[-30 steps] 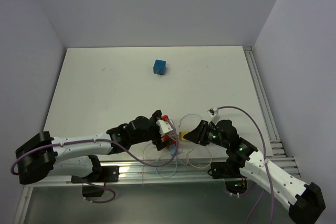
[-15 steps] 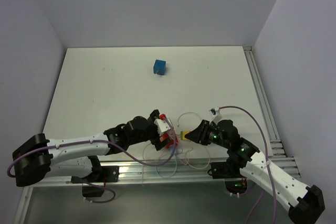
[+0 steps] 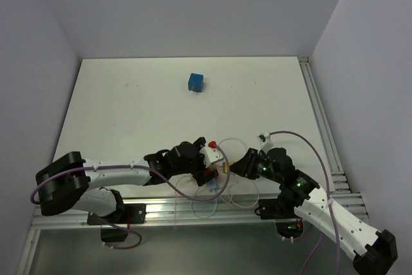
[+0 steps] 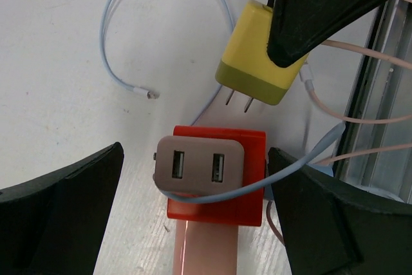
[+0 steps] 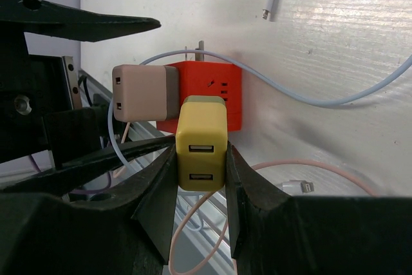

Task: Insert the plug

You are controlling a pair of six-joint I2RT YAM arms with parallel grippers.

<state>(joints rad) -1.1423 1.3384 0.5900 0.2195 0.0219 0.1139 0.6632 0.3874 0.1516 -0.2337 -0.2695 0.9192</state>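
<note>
Top view: both arms met at the near edge of the table [image 3: 129, 107]. left gripper [image 3: 207, 164] and right gripper [image 3: 229, 167] were nose to nose. yellow plug [image 3: 224, 166] sat between them, just beside the red socket block [image 3: 206, 172]. Too small here to read either set of jaws. A blue cube [image 3: 196, 82] sat well apart, toward the far side.

Left wrist: left gripper [image 4: 194, 154] jaws were spread wide, one finger on each side of the red socket block [image 4: 219, 188], neither touching it. A beige USB charger [image 4: 198, 163] was plugged into the block's face. The yellow plug [image 4: 254, 59] hung tilted above the block, prongs [image 4: 238, 100] bare and pointing at its top edge, tips just short of it. Not inserted. A light blue cable [image 4: 122, 37] looped on the table, its end lying free.

Right wrist: right gripper [image 5: 201, 149] was clamped on the yellow plug [image 5: 201, 140], fingers [image 5: 161, 185] pressed on both its sides, USB ports facing the camera. The red socket block [image 5: 215, 94] was right behind it, with the beige USB charger [image 5: 143, 93] on its left. Prongs were hidden here, so the gap couldn't be read. A pink cable [image 5: 309, 170] lay near the clamped fingers.
</note>
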